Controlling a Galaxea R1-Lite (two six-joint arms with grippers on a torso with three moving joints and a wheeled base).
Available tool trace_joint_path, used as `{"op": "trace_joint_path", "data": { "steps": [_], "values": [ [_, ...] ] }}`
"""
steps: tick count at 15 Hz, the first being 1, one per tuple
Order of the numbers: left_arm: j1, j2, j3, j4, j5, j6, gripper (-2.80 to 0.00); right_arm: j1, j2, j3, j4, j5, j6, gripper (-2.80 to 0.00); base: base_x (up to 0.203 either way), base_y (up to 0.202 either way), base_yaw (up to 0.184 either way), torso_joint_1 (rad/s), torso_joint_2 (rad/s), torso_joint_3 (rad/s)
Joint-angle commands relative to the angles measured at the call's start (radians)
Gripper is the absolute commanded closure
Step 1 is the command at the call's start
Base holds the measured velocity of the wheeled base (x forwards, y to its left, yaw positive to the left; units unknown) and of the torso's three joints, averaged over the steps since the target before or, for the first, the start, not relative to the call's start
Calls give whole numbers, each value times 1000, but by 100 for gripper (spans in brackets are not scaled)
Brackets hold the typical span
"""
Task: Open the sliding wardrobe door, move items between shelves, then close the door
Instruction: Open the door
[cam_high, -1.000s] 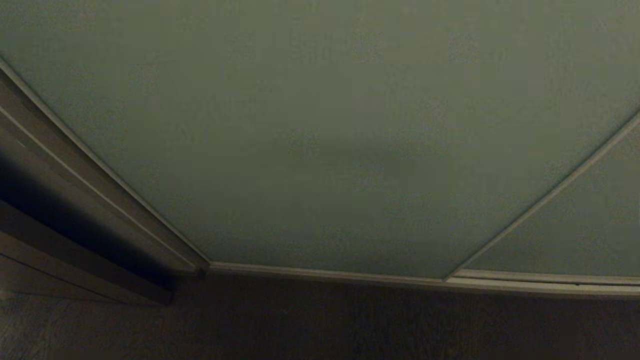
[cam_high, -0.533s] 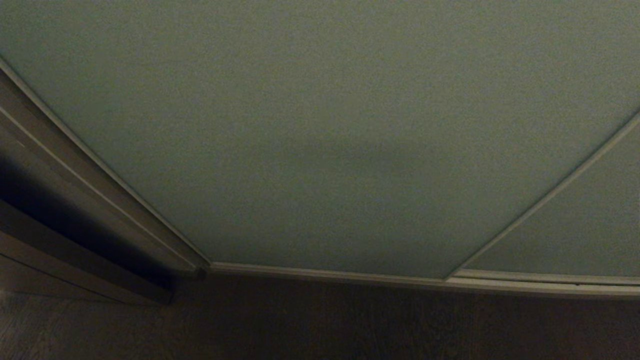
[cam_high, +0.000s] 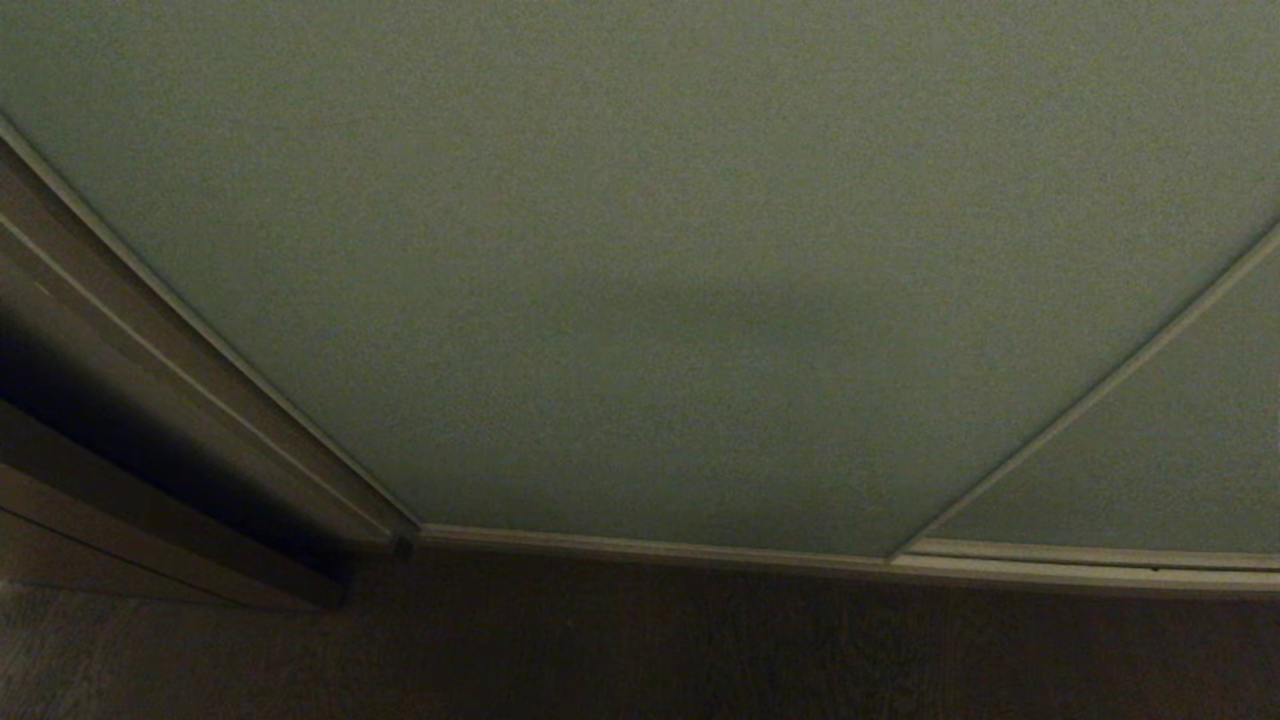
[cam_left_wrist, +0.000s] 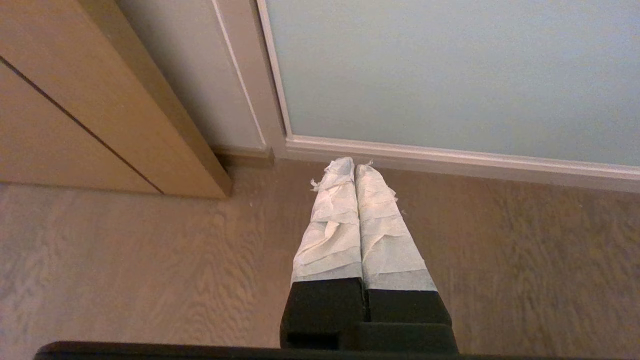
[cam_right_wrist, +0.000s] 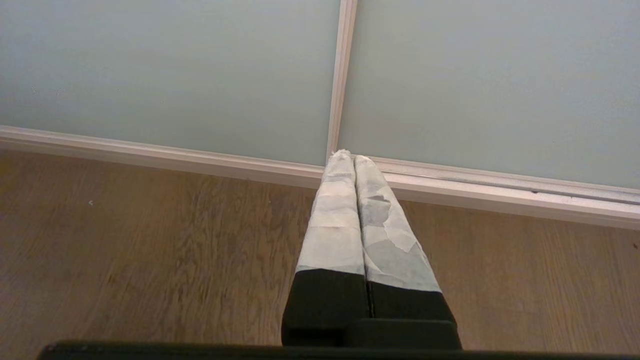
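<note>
- Both my grippers hang low over the wood floor (cam_left_wrist: 125, 260), tape-wrapped fingers pressed together, empty: left gripper (cam_left_wrist: 354, 167), right gripper (cam_right_wrist: 348, 159).
- Ahead stands the sliding wardrobe door (cam_high: 640, 250), closed (pale grey-green, beige frame), meeting its twin panel (cam_high: 1180, 450) on my right.
- Left of it, a brown side panel (cam_left_wrist: 75, 100).

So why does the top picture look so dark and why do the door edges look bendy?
Head view: dim and grainy, with the sliding wardrobe door murky green and its straight frame curved by the wide lens. Left wrist view: brighter, the left gripper sharp. Right wrist view: bright too, the right gripper clear against the wooden floor.
</note>
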Motion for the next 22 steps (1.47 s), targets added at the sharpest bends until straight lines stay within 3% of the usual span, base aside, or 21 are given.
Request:
{"op": "trace_joint_path", "data": {
  "steps": [1,8,10,12,16,22],
  "values": [
    [1,1,-17,-6,2,18,0,0,0,2,0,0,0,0,0,0,0,0,0,0],
    [1,129,-452,-6,12,103,0,0,0,2,-2,0,-1,0,0,0,0,0,0,0],
    [33,281,-586,-14,56,98,0,0,0,2,0,0,0,0,0,0,0,0,0,0],
    [106,449,-740,-57,80,53,0,0,0,2,0,0,0,0,0,0,0,0,0,0],
    [252,752,-995,-239,110,-32,0,0,0,2,-1,0,0,0,0,0,0,0,0,0],
    [358,1056,-1114,-593,186,-58,0,0,0,2,0,0,0,0,0,0,0,0,0,0]
  ]
}}
